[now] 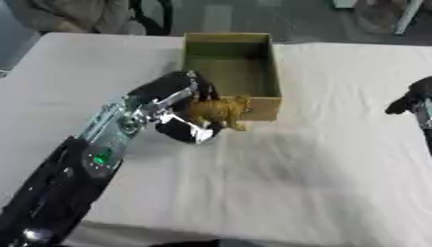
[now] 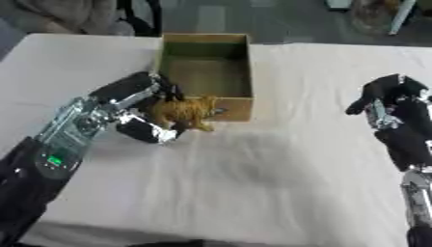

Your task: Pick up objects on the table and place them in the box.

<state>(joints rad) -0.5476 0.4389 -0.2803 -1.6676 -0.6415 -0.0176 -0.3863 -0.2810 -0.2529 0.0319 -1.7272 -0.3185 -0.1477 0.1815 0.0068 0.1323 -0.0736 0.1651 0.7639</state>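
My left hand (image 1: 182, 108) curled round toy tiger (image 1: 221, 111), carrying; next lift over box (image 1: 272, 72) wall & drop; right hand (image 2: 384, 96) idle, fingers curled, holding nothing

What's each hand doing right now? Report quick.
Left hand: closed on the toy tiger, beside the box.
Right hand: fingers curled, holding nothing.

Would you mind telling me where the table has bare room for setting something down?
Bare white tablecloth spreads before the open cardboard box and between the arms. It is crowded at the box's front-left corner, where the left robot hand holds the orange toy animal.
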